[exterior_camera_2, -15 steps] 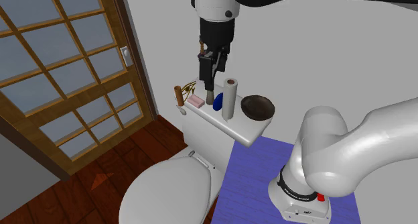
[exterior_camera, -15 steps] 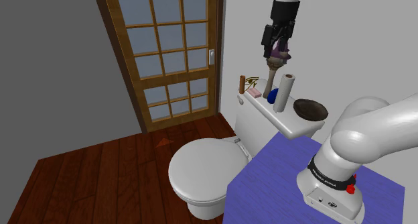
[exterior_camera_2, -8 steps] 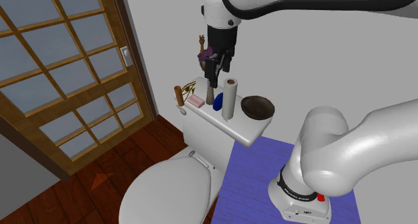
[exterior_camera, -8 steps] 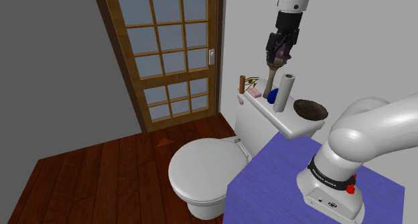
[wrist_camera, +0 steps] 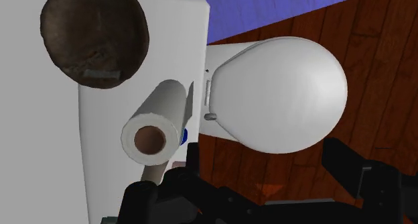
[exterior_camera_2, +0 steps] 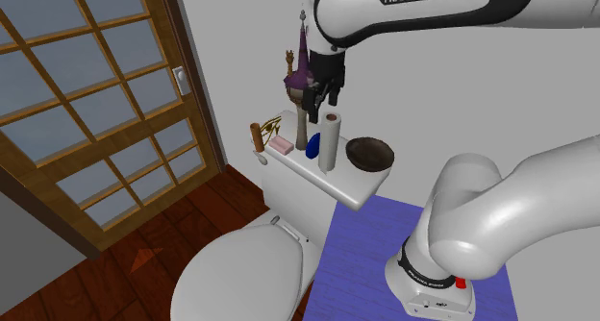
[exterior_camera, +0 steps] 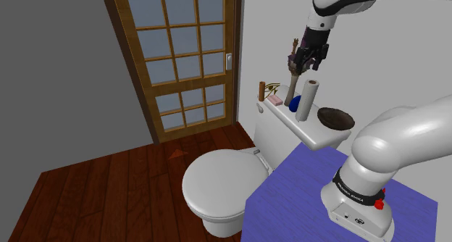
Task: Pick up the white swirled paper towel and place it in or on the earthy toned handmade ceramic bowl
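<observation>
Dark wooden floorboards (exterior_camera: 109,190) run under a white toilet (exterior_camera: 217,179), and its flat white tank lid (exterior_camera: 316,136) carries the task's things. On that lid the white paper towel roll (exterior_camera: 309,100) stands upright near the middle. The brown, rough-surfaced ceramic bowl (exterior_camera: 335,118) sits just beside the roll at one end of the lid. The all-black gripper (exterior_camera_2: 321,100) hangs above the lid, higher than the roll's top and apart from it, with its fingers spread wide and grasping nothing.

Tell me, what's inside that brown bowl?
Nothing loose shows inside the bowl, just its mottled brown bottom with a pale patch. Nothing covers it; the towel roll stands beside it.
</observation>
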`<state>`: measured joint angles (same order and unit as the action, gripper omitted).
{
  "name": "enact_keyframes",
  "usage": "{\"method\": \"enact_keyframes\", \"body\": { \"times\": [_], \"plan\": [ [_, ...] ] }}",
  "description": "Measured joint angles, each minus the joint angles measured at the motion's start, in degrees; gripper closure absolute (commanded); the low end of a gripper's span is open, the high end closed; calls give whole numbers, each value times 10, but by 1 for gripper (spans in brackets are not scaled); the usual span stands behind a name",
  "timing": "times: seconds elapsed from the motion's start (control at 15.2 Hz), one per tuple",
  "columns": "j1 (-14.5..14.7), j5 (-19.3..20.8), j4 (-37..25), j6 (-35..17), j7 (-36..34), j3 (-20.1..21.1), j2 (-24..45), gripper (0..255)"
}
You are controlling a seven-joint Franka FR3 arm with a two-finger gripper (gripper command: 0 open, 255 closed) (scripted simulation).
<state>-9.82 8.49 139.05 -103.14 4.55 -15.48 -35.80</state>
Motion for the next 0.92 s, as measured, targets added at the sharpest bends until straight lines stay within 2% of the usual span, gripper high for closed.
{"method": "enact_keyframes", "body": {
  "times": [0.4,0.92],
  "plan": [
    [-38,22,13,-69,23,-67,56,0],
    [-47,28,55,-142,28,-92,87,0]
  ]
}}
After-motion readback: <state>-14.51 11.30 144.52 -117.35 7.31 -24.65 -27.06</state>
